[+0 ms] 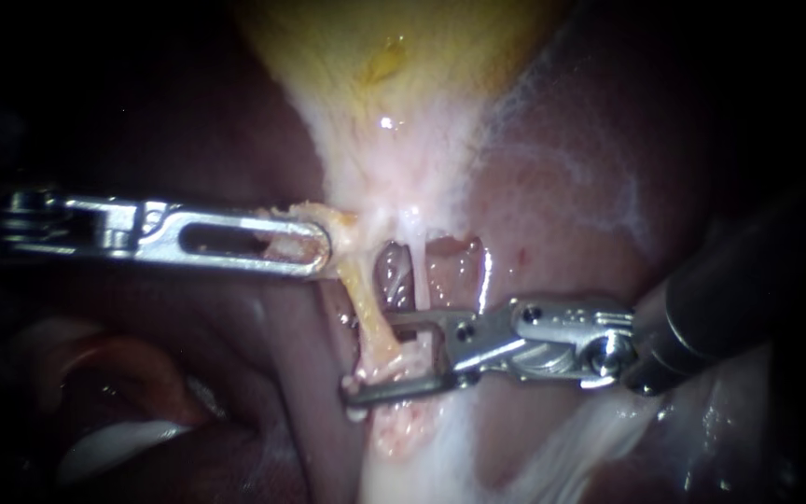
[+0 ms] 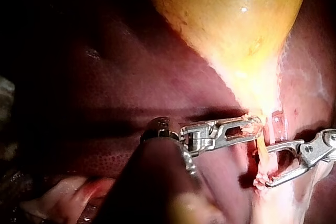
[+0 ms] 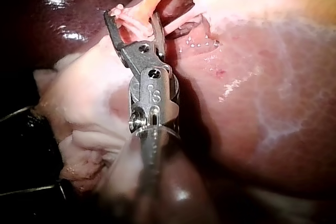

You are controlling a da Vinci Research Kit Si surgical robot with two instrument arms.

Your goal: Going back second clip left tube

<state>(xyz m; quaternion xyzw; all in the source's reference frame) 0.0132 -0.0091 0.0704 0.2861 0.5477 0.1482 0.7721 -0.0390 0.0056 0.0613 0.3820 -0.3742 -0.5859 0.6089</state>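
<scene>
Yellowish, stringy tissue for the left tube: runs down between the spread jaws of the right instrument and into a pale knot against the lower jaw. Shows a clear gap from jaw to jaw, so released rather than clamped on it. Same in the right wrist view: a pink strand across the mouth of the parted jaws. Cannot make out a clip on the tube in any view; possibly hidden behind a jaw or the knot.

Just beyond the upper right jaw, a second, whiter tube, with a dark window on either side of it. At the left tube's far end, a tag of fatty tissue clenched in the jaws of the left instrument, drawn sideways away from the right jaws and holding the tube taut. Past the left jaws, the yellow gallbladder narrowing to its neck; around it all, dark red liver.

By the look of it, clipping over, given the parted jaws; retreat barely begun, with the tube between them. Left to do: draw the right jaws back along their own shaft, clear of the tube without snagging it, left grip unchanged.
</scene>
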